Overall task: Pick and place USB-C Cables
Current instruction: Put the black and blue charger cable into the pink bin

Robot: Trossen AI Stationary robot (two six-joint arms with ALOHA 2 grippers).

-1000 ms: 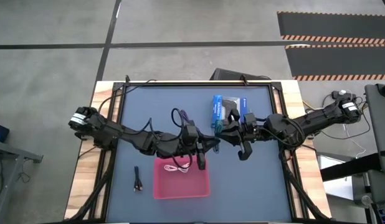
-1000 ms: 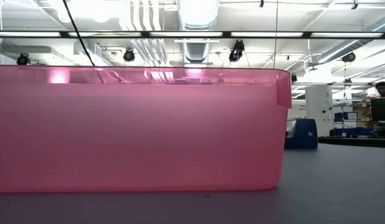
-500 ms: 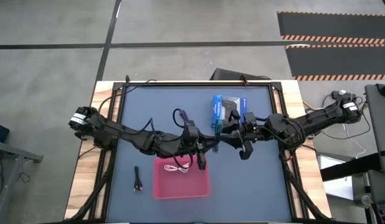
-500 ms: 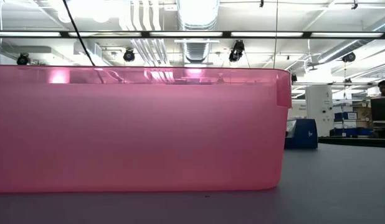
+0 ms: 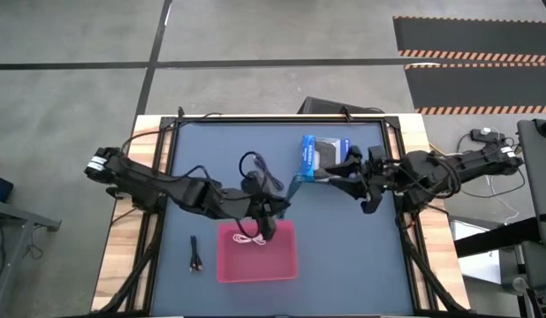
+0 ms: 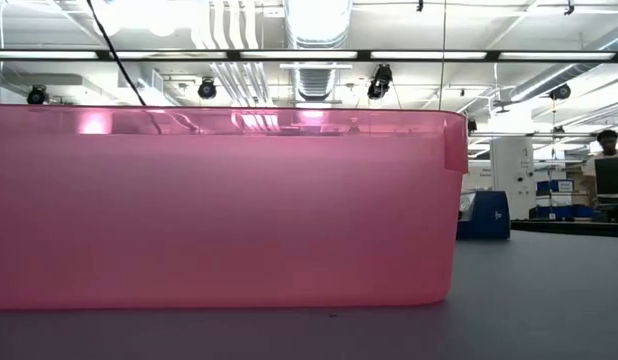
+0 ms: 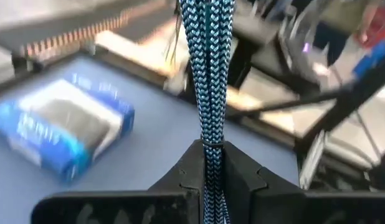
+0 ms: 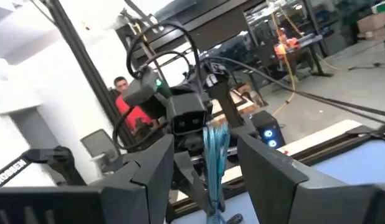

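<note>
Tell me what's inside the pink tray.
In the pink tray, a white cable lies near the middle of the back edge. The left tool, gripping the teal cable, covers part of that area.

An industrial robotics lab: exposed ceiling ducts (image 6: 311, 50) and strip lights (image 6: 429, 55) run across the top of the low view, hazard-striped floor mats (image 5: 472, 55) at the high view's upper right.

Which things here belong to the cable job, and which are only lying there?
Job:
teal cable, in the shut left gripper
white cable, in the pink tray
purple cable
black cable
right gripper, open

Lying about:
blue-and-black box
</note>
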